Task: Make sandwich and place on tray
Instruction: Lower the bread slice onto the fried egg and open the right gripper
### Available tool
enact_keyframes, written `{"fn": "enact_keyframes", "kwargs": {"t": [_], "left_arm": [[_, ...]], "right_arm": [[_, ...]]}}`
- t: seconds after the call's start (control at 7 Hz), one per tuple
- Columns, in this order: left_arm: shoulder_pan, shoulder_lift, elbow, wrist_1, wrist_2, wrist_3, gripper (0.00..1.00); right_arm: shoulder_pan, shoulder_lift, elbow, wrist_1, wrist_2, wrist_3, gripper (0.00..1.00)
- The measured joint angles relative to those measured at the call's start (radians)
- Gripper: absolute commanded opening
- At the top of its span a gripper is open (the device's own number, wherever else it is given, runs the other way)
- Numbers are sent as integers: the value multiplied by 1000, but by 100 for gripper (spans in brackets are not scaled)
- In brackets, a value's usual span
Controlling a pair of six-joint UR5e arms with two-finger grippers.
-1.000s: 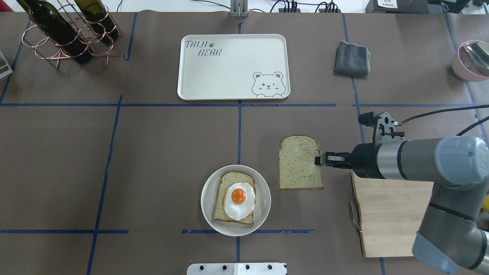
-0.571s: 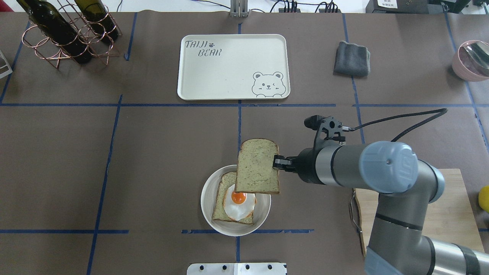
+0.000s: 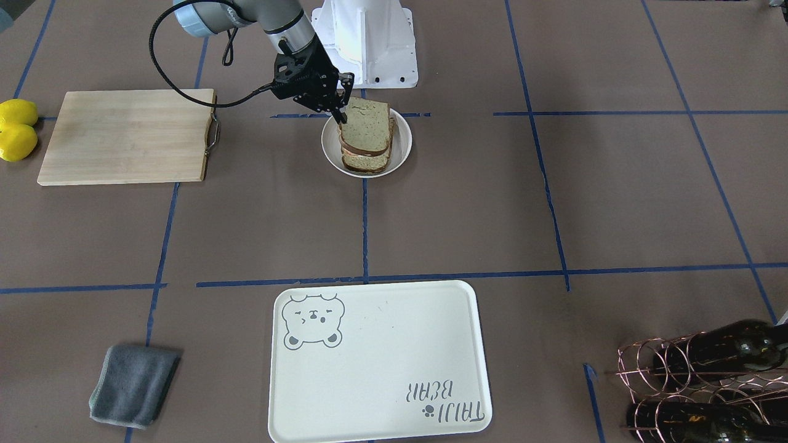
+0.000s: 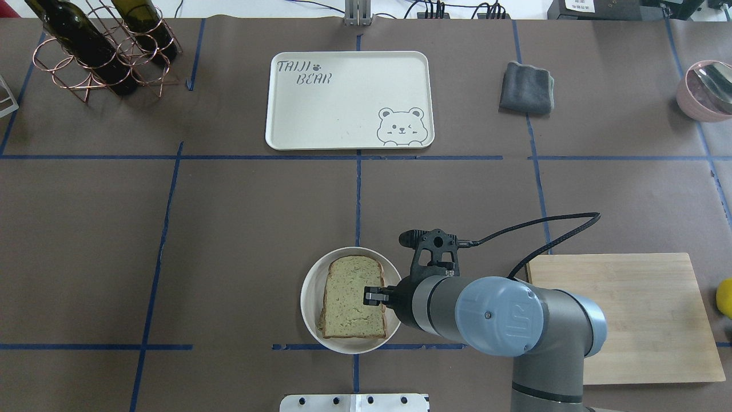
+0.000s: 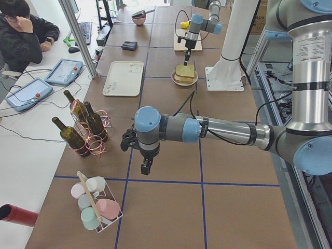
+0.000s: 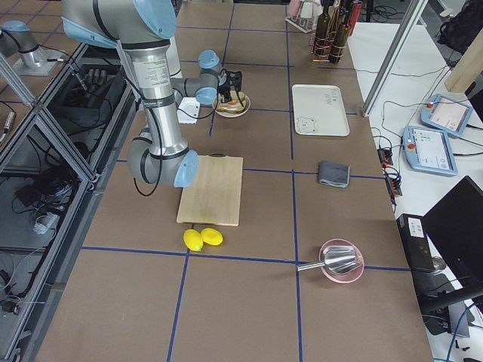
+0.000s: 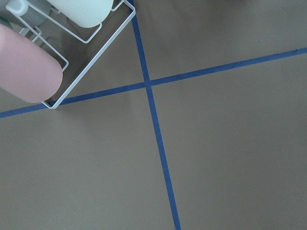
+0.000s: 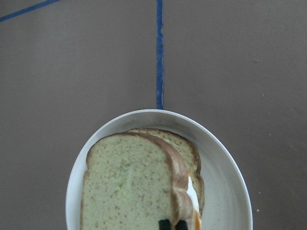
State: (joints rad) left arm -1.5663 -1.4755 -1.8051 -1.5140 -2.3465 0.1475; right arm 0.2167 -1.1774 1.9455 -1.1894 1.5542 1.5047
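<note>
A white bowl (image 4: pixel 309 297) near the table's front holds a bread slice with a fried egg. My right gripper (image 4: pixel 372 297) is shut on the right edge of a second bread slice (image 4: pixel 350 297) and holds it on top, tilted a little, covering the egg. In the front-facing view the held slice (image 3: pixel 366 126) sits above the lower slice (image 3: pixel 363 163). The right wrist view shows the top slice (image 8: pixel 129 187) and a sliver of egg (image 8: pixel 192 191) under it. The cream bear tray (image 4: pixel 349 100) lies empty at the far middle. My left gripper (image 5: pixel 147 167) hangs over bare table; I cannot tell its state.
A wooden cutting board (image 4: pixel 623 315) lies right of the bowl, with lemons (image 3: pixel 15 129) beyond it. A grey cloth (image 4: pixel 526 88) lies right of the tray. A bottle rack (image 4: pixel 103 48) stands far left, a pink bowl (image 4: pixel 706 88) far right. A mug rack (image 7: pixel 48 48) is near my left wrist.
My right gripper has carried the bread slice left from beside the bowl to over the bowl and lowered it. The slice now covers the egg.
</note>
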Motion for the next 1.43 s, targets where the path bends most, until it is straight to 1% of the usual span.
{"fn": "enact_keyframes", "kwargs": {"t": [0.43,0.86,1.0,1.14,1.29,1.43], "left_arm": [[0,1,1,0,0,0,100],[0,1,2,0,0,0,100],[0,1,2,0,0,0,100],[0,1,2,0,0,0,100],[0,1,3,0,-1,0,100],[0,1,3,0,-1,0,100]], "right_arm": [[-9,21,-26,-6,-26,1,0],[9,38,-44,-8,-37,2,0],[11,40,-50,-8,-38,2,38],[11,41,-52,-9,-37,2,83],[12,41,-53,-9,-37,1,99],[12,40,-54,-9,-36,1,100]]}}
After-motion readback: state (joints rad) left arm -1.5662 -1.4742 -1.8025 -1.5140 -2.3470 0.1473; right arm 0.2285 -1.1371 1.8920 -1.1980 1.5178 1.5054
